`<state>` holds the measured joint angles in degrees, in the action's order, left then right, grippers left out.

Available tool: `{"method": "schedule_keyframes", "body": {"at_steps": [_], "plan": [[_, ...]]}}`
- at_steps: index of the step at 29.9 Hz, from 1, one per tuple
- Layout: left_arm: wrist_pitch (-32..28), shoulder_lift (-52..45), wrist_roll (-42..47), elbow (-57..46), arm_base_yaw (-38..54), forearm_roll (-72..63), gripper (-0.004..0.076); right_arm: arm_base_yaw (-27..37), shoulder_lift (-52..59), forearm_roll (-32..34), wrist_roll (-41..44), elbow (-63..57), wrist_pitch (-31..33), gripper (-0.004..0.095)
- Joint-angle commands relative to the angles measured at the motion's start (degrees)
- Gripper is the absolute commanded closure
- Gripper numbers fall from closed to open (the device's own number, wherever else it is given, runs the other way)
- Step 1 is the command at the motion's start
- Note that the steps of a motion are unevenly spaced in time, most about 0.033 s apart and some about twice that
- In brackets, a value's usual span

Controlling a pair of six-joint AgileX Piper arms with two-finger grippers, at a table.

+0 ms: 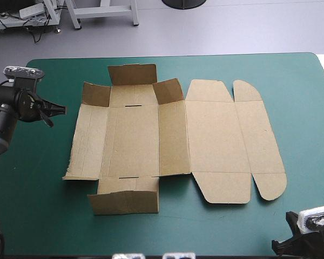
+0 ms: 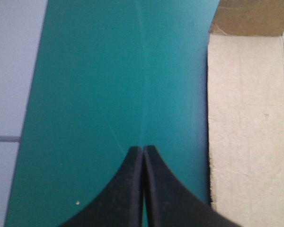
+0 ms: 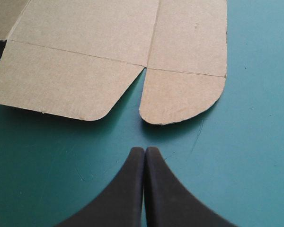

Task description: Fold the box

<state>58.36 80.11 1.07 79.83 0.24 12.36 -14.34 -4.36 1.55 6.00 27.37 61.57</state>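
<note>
Only overhead does the whole box (image 1: 216,135) show, some flaps (image 1: 132,74) raised.

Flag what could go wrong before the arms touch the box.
The left gripper and right gripper are shut; pushing in like that may slide the box over the teal-green cover rather than lift a flap. The half-raised flaps at the far end could snag an arm sweeping across.

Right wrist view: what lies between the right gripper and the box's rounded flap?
Only bare teal-green cover, in the right wrist view; the shut right gripper is apart from the rounded flap.
</note>
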Motion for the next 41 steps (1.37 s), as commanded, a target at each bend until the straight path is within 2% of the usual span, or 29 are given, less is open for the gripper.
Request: {"method": "schedule_keyframes", "body": {"at_steps": [1, 5, 11, 18, 25, 34, 36, 38, 41], "plan": [[0.81, 3.14, -4.01, 5.15, 3.16, -10.07, 0.0729, 0.14, -1.00, 0.55, -0.58, 1.27, -3.38, 0.0921], [5.16, 6.51, -12.83, 5.96, 11.64, -28.42, 0.0724, 0.14, -1.00, 0.55, -0.58, 1.27, -3.38, 0.0921], [15.78, 8.42, -22.51, 5.96, 22.57, -36.87, 0.0724, 0.14, -1.00, 0.55, -0.42, 1.27, -3.38, 0.0921], [15.65, 9.13, -31.03, -2.04, 27.16, -49.38, 0.0724, 0.14, -1.00, 0.75, -0.42, 1.27, -3.38, 0.0921], [15.27, 9.95, -39.99, -14.89, 27.16, -51.79, 0.0724, 0.14, -1.00, 0.75, -0.42, 1.27, -3.38, 0.0921], [12.71, 9.98, -39.68, -15.77, 27.16, -54.91, 0.0722, 0.14, -1.00, 0.75, -0.42, 1.27, -3.38, 0.0921], [12.71, 9.98, -40.50, -15.77, 27.16, -55.52, 0.0694, 0.14, -1.00, 0.75, -0.42, 1.27, -3.38, 0.0921], [13.05, 10.19, -42.70, -15.77, 27.16, -55.42, 0.0632, 0.14, -1.00, 0.75, -0.42, 1.27, -3.38, 0.0921], [13.26, 10.66, -43.11, -15.77, 27.16, -55.42, 0.0461, 0.14, -1.00, 0.75, -0.42, 1.27, -3.38, 0.0921]]}}
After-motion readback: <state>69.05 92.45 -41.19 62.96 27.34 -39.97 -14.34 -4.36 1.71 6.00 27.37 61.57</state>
